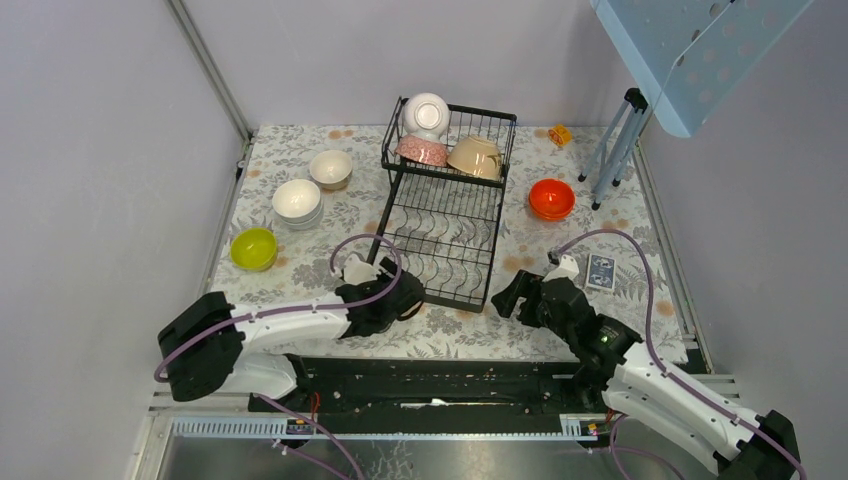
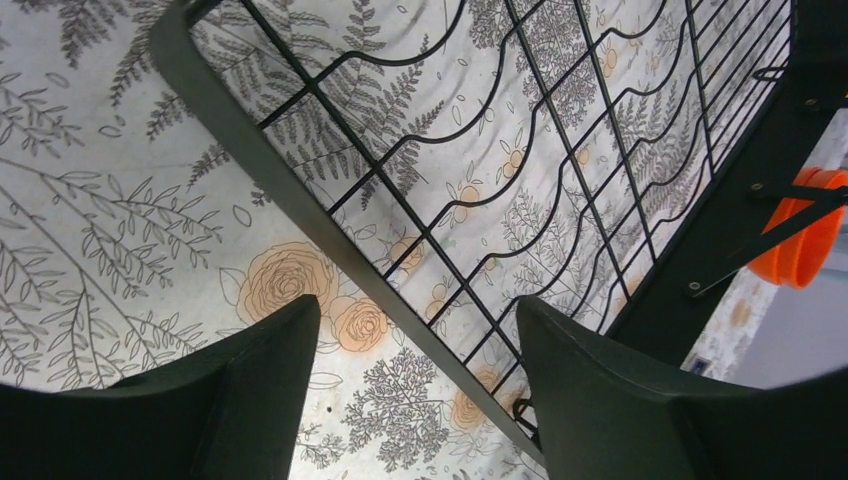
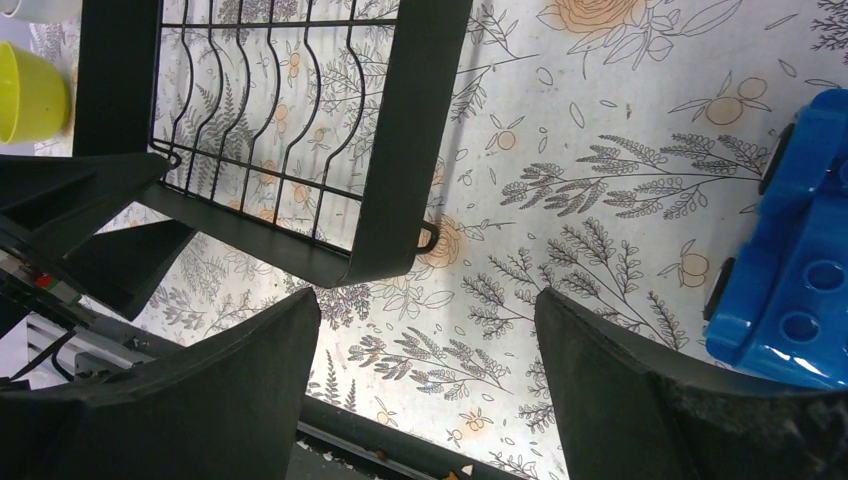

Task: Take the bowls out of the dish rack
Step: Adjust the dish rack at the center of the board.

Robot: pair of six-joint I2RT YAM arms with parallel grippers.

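Observation:
The black wire dish rack (image 1: 447, 222) stands mid-table. Its raised upper basket holds three bowls: a white one (image 1: 427, 113) on edge, a pink-patterned one (image 1: 422, 150) and a beige one (image 1: 475, 157). On the cloth sit an orange bowl (image 1: 551, 198), a cream bowl (image 1: 330, 167), stacked white bowls (image 1: 297, 201) and a yellow-green bowl (image 1: 253, 248). My left gripper (image 1: 405, 297) is open at the rack's near left corner; the rack's edge rail (image 2: 300, 205) passes between its fingers (image 2: 250, 385). My right gripper (image 1: 510, 295) is open and empty off the near right corner (image 3: 385, 255).
A blue deck of cards (image 1: 600, 272) lies on the cloth just right of the right gripper, and a blue object shows in the right wrist view. A small yellow object (image 1: 560, 134) sits far back. A pale blue perforated stand (image 1: 690, 45) with legs occupies the back right corner.

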